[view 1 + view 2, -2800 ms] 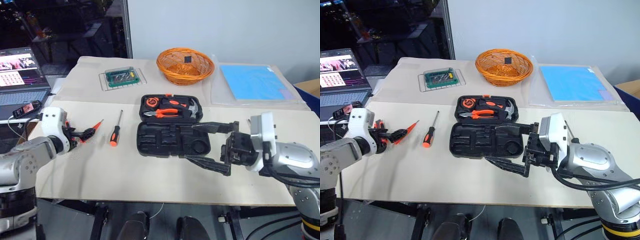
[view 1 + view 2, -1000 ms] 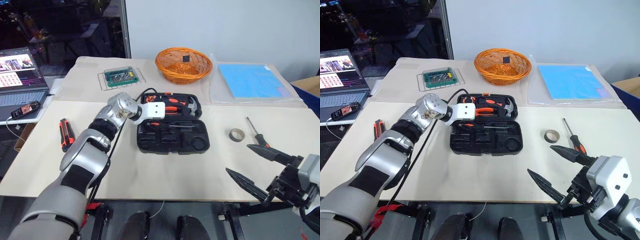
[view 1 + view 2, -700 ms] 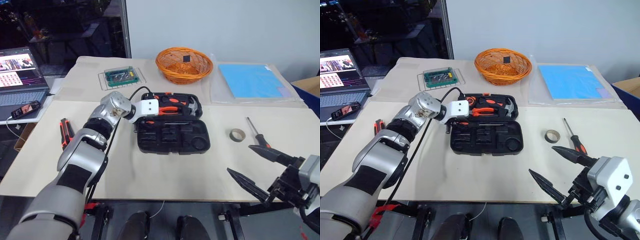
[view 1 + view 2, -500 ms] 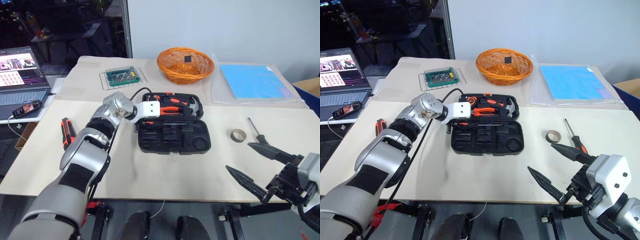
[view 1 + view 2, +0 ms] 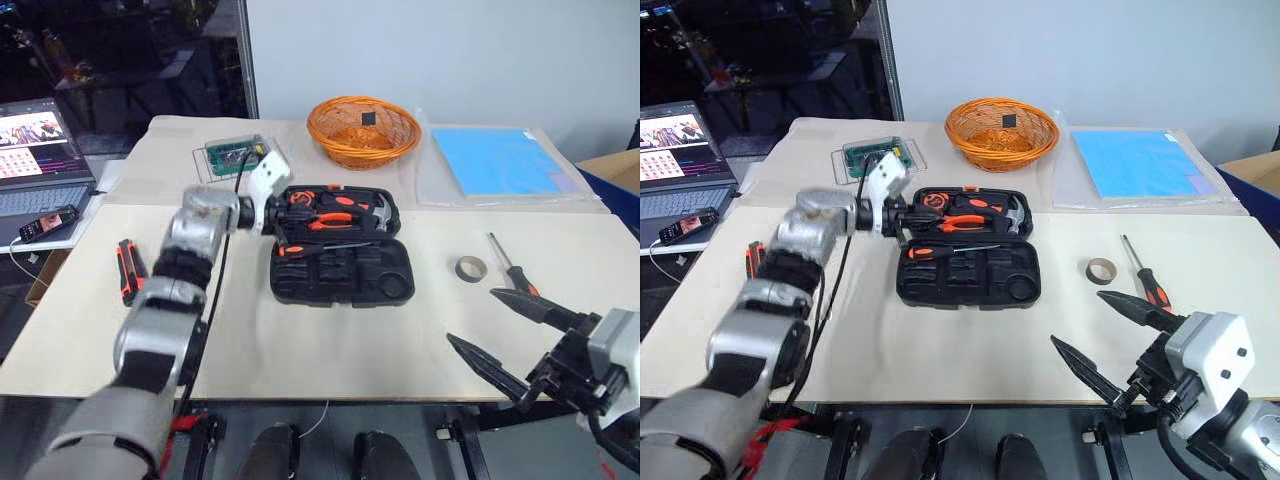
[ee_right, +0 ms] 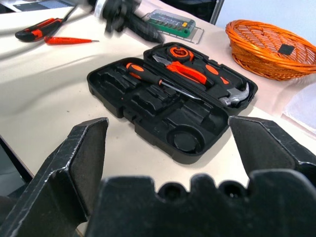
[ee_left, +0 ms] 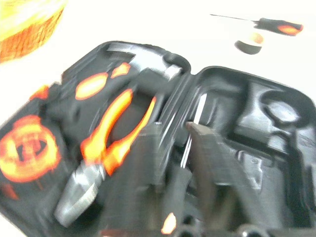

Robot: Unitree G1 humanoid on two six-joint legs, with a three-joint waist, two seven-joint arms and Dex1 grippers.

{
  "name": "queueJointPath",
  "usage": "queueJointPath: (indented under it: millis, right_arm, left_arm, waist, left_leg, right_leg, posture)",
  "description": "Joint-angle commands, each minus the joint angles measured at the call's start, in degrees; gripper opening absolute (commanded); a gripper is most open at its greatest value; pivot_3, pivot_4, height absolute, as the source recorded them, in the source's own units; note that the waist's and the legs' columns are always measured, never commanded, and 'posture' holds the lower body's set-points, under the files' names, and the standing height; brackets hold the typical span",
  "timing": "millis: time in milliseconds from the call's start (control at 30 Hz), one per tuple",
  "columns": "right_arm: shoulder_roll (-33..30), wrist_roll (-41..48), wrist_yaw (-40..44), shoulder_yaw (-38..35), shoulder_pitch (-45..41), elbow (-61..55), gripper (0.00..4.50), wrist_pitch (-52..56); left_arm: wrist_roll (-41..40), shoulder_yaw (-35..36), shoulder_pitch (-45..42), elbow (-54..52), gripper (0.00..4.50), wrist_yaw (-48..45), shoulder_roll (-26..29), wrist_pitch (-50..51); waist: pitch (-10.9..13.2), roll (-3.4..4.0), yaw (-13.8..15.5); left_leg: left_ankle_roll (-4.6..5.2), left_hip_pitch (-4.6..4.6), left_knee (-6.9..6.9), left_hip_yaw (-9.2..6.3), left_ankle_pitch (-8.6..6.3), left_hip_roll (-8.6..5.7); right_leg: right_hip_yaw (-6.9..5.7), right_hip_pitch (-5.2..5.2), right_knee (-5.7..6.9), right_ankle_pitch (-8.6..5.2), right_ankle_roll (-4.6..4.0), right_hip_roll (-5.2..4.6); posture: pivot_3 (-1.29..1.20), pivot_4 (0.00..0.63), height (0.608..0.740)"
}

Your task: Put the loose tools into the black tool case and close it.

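Note:
The black tool case [image 5: 345, 298] lies open at the table's middle. Its far half holds pliers, a hammer and a tape measure. A steel-shafted screwdriver [image 5: 300, 249] with a black and orange handle lies across its near half. My left gripper [image 5: 273, 215] hovers shut and empty at the case's left end, clear of that screwdriver. To the right of the case lie a grey tape roll [image 5: 470, 267] and a second screwdriver [image 5: 510, 266]. The utility knife [image 5: 125, 270] lies at the far left, with the thin orange tester [image 6: 69, 40] beside it. My right gripper [image 5: 470, 315] stands open near the front right edge.
An orange wicker basket [image 5: 362, 128] and a green tray of bits [image 5: 232, 153] stand behind the case. A blue sheet [image 5: 500, 160] lies at the back right. A laptop [image 5: 40, 150] and a phone [image 5: 42, 222] sit off the table's left side.
My left wrist has rolled and its fingers have shut. The screwdriver it covered now lies uncovered in the case's near half. The right arm has moved away from the case.

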Motion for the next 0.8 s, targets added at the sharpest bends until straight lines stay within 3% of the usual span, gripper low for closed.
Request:
queueJointPath:
  millis: [33, 267, 567, 667, 800]
  right_arm:
    - [0.14, -1.02, -2.47, 1.52, -1.1, -1.35, 4.5, -0.39]
    - [-2.98, -2.24, -7.4, 4.93, -4.01, -0.52, 4.5, 4.53]
    - [-2.06, -4.61, -11.03, 0.29, -2.74, 4.0, 4.5, 8.06]
    - [-1.84, -6.72, -12.11, 0.61, -3.74, 5.39, 4.5, 8.15]
    - [-1.81, -3.14, -15.22, 1.72, -7.62, 3.76, 4.5, 11.04]
  left_arm:
    - [0.5, 0.41, 4.48, -8.99, 0.04, 11.74, -4.39, 2.01]
    - [9.16, -10.95, 10.83, -6.27, 0.04, 14.06, -2.46, 2.51]
    - [2.99, -7.45, 10.92, -13.99, 0.04, 14.05, -4.23, 3.09]
    - [4.45, -8.39, 10.37, -12.14, 0.04, 14.15, -2.9, 3.24]
    - [4.11, -8.51, 7.38, -6.94, 0.04, 16.47, -6.68, 1.07]
  waist:
    - [0.01, -0.03, 0.39]
    - [-0.53, 0.17, 0.61]
    - [-0.94, 0.28, 0.53]
    - [-0.94, 0.28, 0.56]
    - [-0.94, 0.3, 0.76]
  left_leg:
    - [-0.01, -0.01, 0.03, 0.0, 0.0, -0.01]
    - [-0.36, 0.05, 0.05, 0.08, -0.2, -0.01]
    - [-0.45, 0.62, -0.01, 0.14, -0.3, 0.08]
    - [-0.44, 0.51, -0.01, 0.14, -0.3, 0.06]
    - [-0.43, 0.51, -0.01, 0.15, -0.3, 0.03]
  right_leg:
    - [0.02, 0.0, -0.01, 0.04, 0.03, -0.02]
    - [0.12, 0.04, -0.07, 0.2, 0.06, 0.04]
    - [0.17, 0.66, -0.24, -0.14, 0.38, -0.3]
    - [0.16, 0.54, -0.28, -0.04, 0.5, -0.27]
    - [0.14, 0.51, -0.25, -0.04, 0.51, -0.19]
  posture:
    - [0.0, 0.15, 0.74]
    - [0.0, 0.15, 0.74]
    - [0.0, 0.15, 0.74]
    - [0.0, 0.15, 0.74]
    - [0.0, 0.15, 0.74]
